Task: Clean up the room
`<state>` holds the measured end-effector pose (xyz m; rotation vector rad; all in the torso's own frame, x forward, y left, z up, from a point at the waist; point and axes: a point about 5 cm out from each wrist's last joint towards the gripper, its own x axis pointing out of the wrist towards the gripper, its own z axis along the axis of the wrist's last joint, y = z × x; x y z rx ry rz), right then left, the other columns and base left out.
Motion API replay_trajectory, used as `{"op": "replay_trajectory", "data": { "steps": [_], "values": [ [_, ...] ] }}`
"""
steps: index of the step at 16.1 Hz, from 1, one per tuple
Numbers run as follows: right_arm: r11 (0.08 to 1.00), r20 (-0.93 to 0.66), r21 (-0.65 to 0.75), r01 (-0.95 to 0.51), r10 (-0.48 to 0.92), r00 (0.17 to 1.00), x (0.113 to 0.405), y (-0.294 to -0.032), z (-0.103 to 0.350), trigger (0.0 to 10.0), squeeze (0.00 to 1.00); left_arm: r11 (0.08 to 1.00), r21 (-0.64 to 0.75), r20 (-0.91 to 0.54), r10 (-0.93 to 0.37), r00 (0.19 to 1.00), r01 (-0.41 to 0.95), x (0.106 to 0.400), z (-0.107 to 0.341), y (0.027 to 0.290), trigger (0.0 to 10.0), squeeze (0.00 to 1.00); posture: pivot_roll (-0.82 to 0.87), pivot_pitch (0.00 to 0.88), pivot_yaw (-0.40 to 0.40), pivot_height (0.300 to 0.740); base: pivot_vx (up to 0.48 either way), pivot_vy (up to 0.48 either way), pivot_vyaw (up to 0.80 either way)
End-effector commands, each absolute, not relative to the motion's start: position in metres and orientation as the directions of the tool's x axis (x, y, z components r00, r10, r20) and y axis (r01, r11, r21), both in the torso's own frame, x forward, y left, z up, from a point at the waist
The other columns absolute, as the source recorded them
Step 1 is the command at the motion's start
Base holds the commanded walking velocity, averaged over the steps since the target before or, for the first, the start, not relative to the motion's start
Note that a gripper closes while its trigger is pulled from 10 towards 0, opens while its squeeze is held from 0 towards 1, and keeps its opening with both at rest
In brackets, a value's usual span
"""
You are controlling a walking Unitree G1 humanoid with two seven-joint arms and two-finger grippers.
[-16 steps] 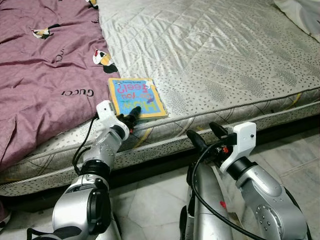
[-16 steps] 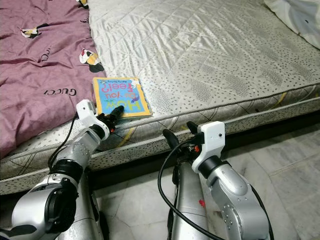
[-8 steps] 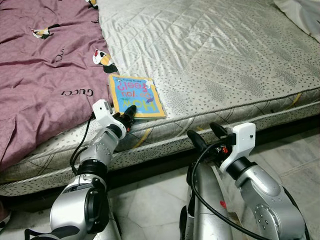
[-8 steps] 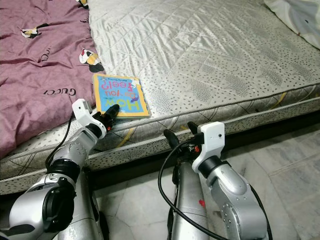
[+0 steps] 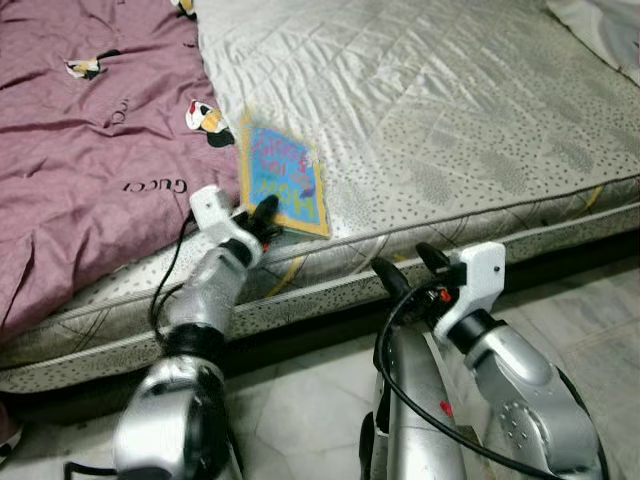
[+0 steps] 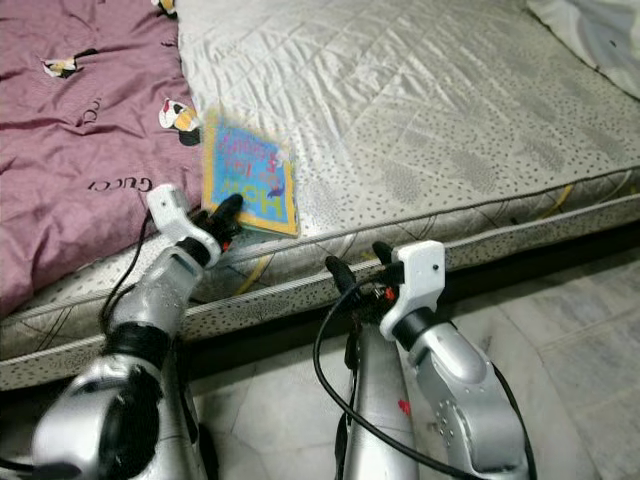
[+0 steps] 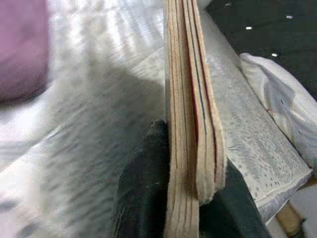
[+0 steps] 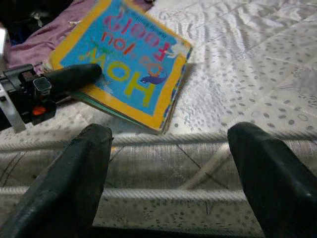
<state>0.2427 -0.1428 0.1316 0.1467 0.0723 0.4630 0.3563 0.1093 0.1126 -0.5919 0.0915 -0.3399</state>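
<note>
A blue picture book with a yellow border is tilted up off the grey mattress, blurred by motion. My left gripper is shut on the book's near edge. In the left wrist view the book's page edge stands between the black fingers. My right gripper hangs open beside the mattress's front edge, right of the book and apart from it. The right wrist view has the book's cover beyond the spread fingers.
A purple blanket with printed figures covers the left of the mattress, just beside the book. A white pillow lies at the far right corner. Pale tiled floor runs along the bed's front.
The book lay flat on the mattress before; now it is raised and tipped on edge in my left gripper. The right arm has barely moved.
</note>
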Motion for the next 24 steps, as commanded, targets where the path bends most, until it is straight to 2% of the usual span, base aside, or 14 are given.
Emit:
{"op": "replay_trajectory", "data": {
  "steps": [1,2,5,6,9,11,12,13,16,20,21,24],
  "values": [
    [0.882,-0.029,0.157,-0.445,0.455,0.89,0.244,-0.139,0.13,10.0,0.0,0.809,-0.482,0.101,-0.328,0.939,0.335,0.358,0.132,0.109,0.0,0.0,-0.08,0.053,-0.017,0.48,0.0,0.0,0.0],
    [0.883,-0.023,0.163,-0.44,0.449,0.893,0.246,-0.135,0.127,10.0,0.0,0.851,-0.385,0.158,-0.321,0.934,0.358,0.354,0.143,0.11,0.0,0.0,-0.06,0.038,-0.006,0.48,0.0,0.0,0.0],
    [0.901,0.008,0.16,-0.404,0.408,0.913,0.252,-0.133,0.128,10.0,0.0,0.891,-0.267,0.216,-0.315,0.924,0.367,0.344,0.154,0.116,0.0,0.0,-0.04,0.024,0.013,0.48,0.0,0.0,0.0],
    [0.925,0.034,0.163,-0.343,0.342,0.939,0.258,-0.137,0.13,10.0,0.0,0.9,-0.199,0.233,-0.341,0.911,0.388,0.326,0.154,0.119,0.0,0.0,-0.03,0.017,0.026,0.48,0.0,0.0,0.0],
    [0.977,0.045,0.151,-0.152,0.147,0.988,0.262,-0.157,0.13,10.0,0.0,0.948,-0.047,0.257,-0.292,0.921,0.314,0.294,0.156,0.136,0.0,0.0,-0.01,0.021,0.026,0.48,0.0,0.0,0.0],
    [0.982,0.038,0.158,-0.106,0.101,0.994,0.264,-0.16,0.127,10.0,0.0,0.969,0.02,0.267,-0.244,0.932,0.248,0.283,0.158,0.141,0.0,0.0,0.01,0.017,0.026,0.48,0.0,0.0,0.0],
    [0.98,0.055,0.168,-0.104,0.096,0.994,0.267,-0.159,0.129,10.0,0.0,0.975,0.101,0.24,-0.218,0.946,0.199,0.274,0.156,0.139,6.7,0.0,0.03,0.014,0.025,0.48,0.0,0.0,0.0],
    [0.979,0.07,0.176,-0.1,0.089,0.994,0.268,-0.159,0.132,10.0,0.0,0.976,0.113,0.236,-0.208,0.949,0.186,0.272,0.156,0.139,10.0,0.0,0.04,0.018,0.025,0.48,0.0,0.0,0.0],
    [0.985,0.097,0.171,-0.026,0.009,0.995,0.275,-0.165,0.135,10.0,0.0,0.968,0.168,0.21,-0.221,0.952,0.188,0.261,0.15,0.138,10.0,0.0,0.05,0.017,0.028,0.508,0.0,0.0,0.0],
    [0.985,0.097,0.171,-0.026,0.009,0.995,0.275,-0.165,0.135,10.0,0.0,0.968,0.168,0.21,-0.221,0.952,0.188,0.261,0.15,0.138,10.0,0.0,0.05,0.017,0.028,0.508,0.0,0.0,0.0],
    [0.983,0.08,0.185,-0.015,0.001,0.997,0.276,-0.168,0.132,10.0,0.0,0.979,0.097,0.156,-0.191,0.969,0.177,0.257,0.141,0.144,10.0,0.0,0.04,0.009,0.026,0.522,0.0,0.0,0.0],
    [0.981,0.068,0.196,0.006,-0.02,0.997,0.274,-0.17,0.128,10.0,0.0,0.976,0.146,0.114,-0.182,0.977,0.165,0.254,0.135,0.14,10.0,0.0,0.03,0.003,0.029,0.556,0.0,0.0,0.0]
  ]
}}
